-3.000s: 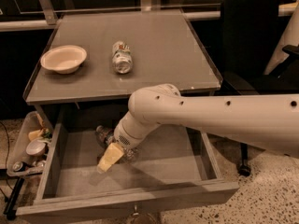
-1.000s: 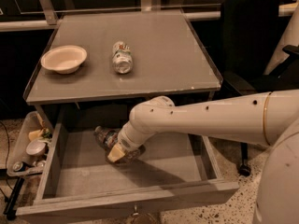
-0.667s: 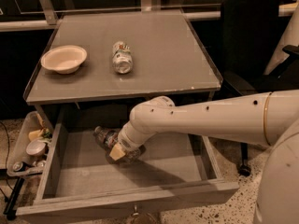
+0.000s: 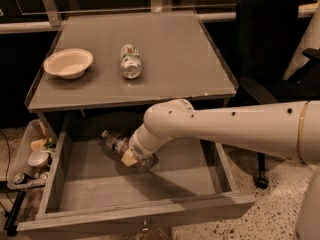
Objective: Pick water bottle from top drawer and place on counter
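The water bottle (image 4: 114,144) lies on its side at the back of the open top drawer (image 4: 140,218), its capped neck pointing to the upper left. My gripper (image 4: 132,157) reaches down into the drawer from the right and sits over the bottle's lower body, touching or nearly touching it. The white arm hides the rest of the bottle. The counter (image 4: 175,54) is the grey tabletop right above the drawer.
A green-and-white can (image 4: 130,61) lies on the counter's middle left and a cream bowl (image 4: 68,63) stands at its left. A black chair (image 4: 270,39) is at the right. A bin of clutter (image 4: 30,159) sits on the floor left of the drawer.
Three seconds ago my gripper hung higher in the drawer, clear of the bottle. It has since moved down to the bottle and is still moving.
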Robot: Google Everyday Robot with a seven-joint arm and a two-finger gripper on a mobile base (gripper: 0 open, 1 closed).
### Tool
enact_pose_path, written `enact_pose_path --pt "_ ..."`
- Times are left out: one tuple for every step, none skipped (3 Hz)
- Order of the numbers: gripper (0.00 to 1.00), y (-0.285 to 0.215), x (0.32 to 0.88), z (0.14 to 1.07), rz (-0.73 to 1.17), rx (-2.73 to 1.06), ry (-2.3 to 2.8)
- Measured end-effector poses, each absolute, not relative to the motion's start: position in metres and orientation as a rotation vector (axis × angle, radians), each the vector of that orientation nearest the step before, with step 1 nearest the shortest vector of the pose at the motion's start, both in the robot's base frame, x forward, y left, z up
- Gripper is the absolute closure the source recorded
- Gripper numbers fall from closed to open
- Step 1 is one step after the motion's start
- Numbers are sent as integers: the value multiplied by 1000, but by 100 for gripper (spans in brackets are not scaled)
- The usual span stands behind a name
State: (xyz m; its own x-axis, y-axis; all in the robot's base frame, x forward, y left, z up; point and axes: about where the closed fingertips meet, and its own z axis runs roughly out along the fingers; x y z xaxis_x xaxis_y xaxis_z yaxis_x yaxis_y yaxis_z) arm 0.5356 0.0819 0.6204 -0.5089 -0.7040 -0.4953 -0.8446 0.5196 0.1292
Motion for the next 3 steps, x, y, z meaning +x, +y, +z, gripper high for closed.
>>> enact_pose_path --pt "100 67 521 656 552 -1273 2373" --pt "100 40 504 686 565 -1244 2405" --pt "100 8 485 712 523 -1197 2453"
